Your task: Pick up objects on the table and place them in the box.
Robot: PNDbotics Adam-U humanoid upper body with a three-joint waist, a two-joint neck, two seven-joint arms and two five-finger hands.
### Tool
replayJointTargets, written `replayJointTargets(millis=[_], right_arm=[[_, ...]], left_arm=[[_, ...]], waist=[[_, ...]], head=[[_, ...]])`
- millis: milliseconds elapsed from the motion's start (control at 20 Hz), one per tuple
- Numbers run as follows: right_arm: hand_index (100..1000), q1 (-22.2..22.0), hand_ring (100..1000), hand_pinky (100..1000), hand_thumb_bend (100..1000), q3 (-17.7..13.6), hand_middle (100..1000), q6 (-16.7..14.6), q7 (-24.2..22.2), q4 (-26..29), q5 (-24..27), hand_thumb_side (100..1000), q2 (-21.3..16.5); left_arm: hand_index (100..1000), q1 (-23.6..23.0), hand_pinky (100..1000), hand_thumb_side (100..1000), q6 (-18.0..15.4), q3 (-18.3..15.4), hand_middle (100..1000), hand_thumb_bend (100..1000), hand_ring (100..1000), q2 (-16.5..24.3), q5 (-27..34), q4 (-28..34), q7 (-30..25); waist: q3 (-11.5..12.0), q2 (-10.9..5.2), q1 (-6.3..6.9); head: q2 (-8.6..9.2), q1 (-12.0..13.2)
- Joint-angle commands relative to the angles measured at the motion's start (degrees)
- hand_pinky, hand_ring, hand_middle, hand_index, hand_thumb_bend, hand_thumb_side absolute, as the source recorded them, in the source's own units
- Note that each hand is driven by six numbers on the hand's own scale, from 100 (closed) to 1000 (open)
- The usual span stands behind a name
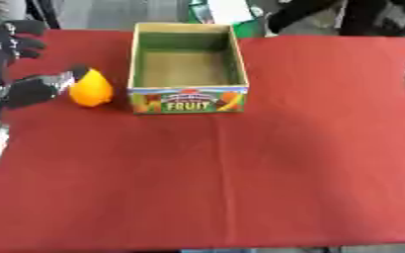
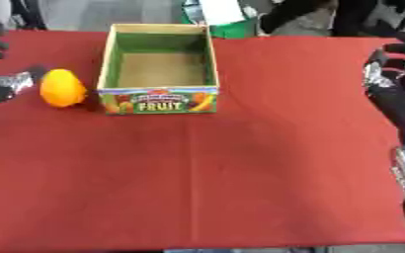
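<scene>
An orange-yellow fruit lies on the red table, just left of the cardboard box, which has "FRUIT" printed on its front. Nothing shows on the box's brown floor. My left hand comes in from the left edge. It is open, its thumb reaches the fruit's left side, and its fingers are spread well above and away from the fruit. My right hand is open at the right edge, fingers roughly level, far from the box.
The red cloth covers the whole table, and its front edge runs along the bottom of the view. Beyond the far edge behind the box are dark shapes and a green and white thing.
</scene>
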State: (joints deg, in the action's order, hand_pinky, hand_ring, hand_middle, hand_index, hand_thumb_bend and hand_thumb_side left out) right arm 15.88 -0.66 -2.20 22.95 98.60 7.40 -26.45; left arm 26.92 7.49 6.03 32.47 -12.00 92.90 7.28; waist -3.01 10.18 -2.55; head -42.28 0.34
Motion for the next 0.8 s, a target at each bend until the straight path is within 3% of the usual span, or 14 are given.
replayJointTargets(millis=[50, 250, 500, 800], right_arm=[[819, 0.4, 634, 629, 133, -0.2, 666, -0.1, -0.2, 1.3, 0.3, 145, -1.0], [819, 0.3, 634, 629, 134, -0.1, 665, 0.0, -0.3, 1.2, 0.4, 145, -1.0], [819, 0.3, 634, 629, 135, 0.0, 665, -0.1, -0.4, 1.1, 0.4, 144, -1.0], [820, 0.2, 634, 629, 136, 0.1, 665, 0.0, -0.5, 1.1, 0.5, 144, -1.0]], left_arm=[[773, 3.1, 704, 102, 2.6, 1.1, 685, 728, 678, 3.9, -7.3, -2.1, -5.3], [773, 7.7, 711, 100, 3.9, 3.0, 691, 718, 683, 5.7, -18.2, -6.4, -13.1], [774, 13.5, 720, 100, 2.6, 5.1, 707, 724, 695, 5.1, -27.7, -13.1, -20.9], [783, 18.6, 724, 100, 0.7, 6.1, 708, 732, 697, 2.1, -35.4, -22.1, -24.5]], waist=[[-0.3, -1.06, 0.31], [-0.7, -1.14, 0.41], [-1.0, -1.17, 0.5], [-1.3, -1.15, 0.54]], head=[[-0.23, 0.1], [-0.38, 0.3], [-0.55, 0.5], [-0.56, 0.5]])
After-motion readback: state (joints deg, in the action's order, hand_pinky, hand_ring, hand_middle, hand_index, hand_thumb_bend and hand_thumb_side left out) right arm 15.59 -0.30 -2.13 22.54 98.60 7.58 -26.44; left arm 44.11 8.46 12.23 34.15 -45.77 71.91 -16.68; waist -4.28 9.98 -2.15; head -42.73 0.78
